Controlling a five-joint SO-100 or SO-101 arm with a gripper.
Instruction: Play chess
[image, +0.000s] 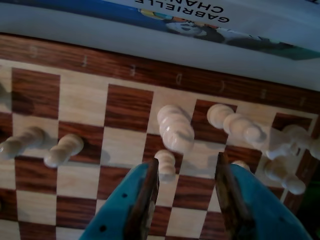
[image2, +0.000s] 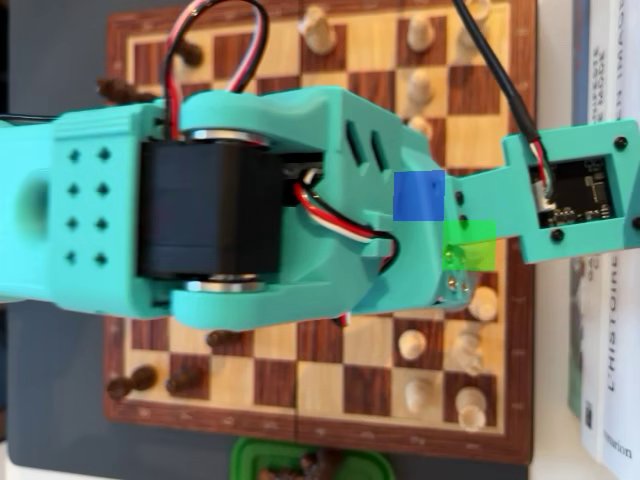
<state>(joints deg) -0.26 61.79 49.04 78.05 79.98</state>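
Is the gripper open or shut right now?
Open. In the wrist view the gripper has its two teal fingers apart, with bare chessboard visible between them; a white pawn stands at the left finger's tip, not clamped.

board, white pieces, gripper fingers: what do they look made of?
Chessboard: wood, visible grain, slight sheen. White pieces: likely pale varnished wood, glossy highlights; could be plastic. Gripper: matte teal plastic, probably 3D-printed; inner faces carry a brownish lining, material unclear.

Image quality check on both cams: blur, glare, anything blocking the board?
Wrist view: soft throughout, white pieces dim but not blown out, open gripper blurred at the bottom edge. Overhead view: sharper, but the arm hides most of the chessboard; books overexposed at right.
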